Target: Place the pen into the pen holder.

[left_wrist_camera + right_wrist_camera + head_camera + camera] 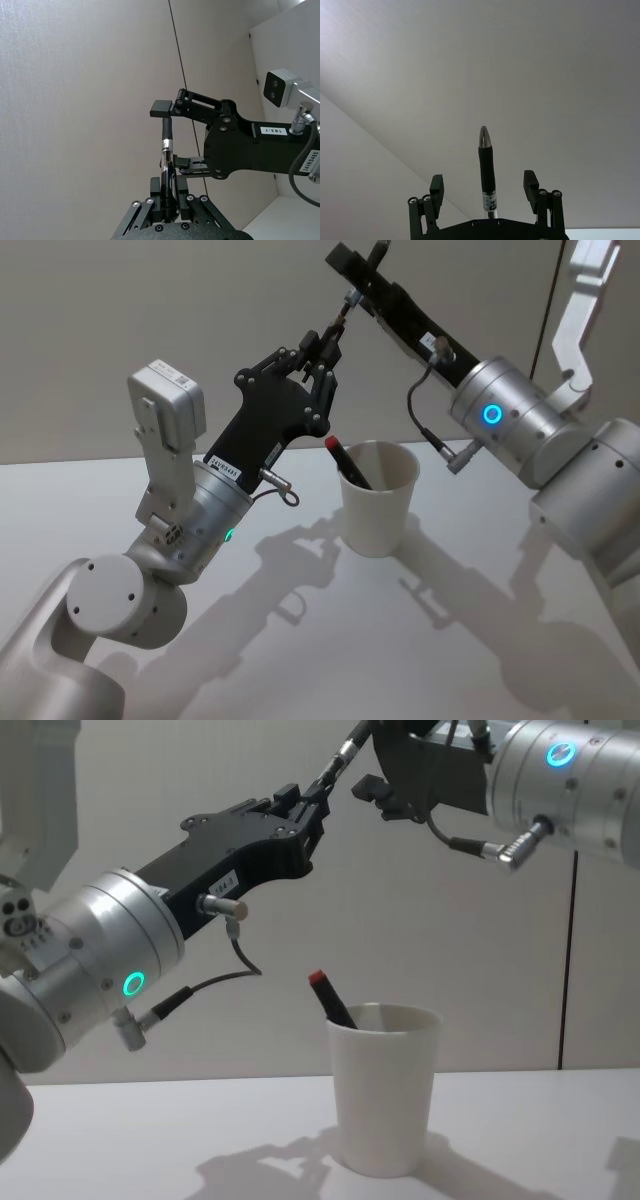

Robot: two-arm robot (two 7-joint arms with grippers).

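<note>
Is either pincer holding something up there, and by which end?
The left pincer grips a black pen by its lower end; the right pincer stands open around its tip.

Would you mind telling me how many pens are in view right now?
2. One pen, red-capped, leans inside the pen holder; the other pen is held in the air by the left gripper.

head: high, looking down | chest: low, side-on | both share the pen holder [378,498] | wrists: face the wall
</note>
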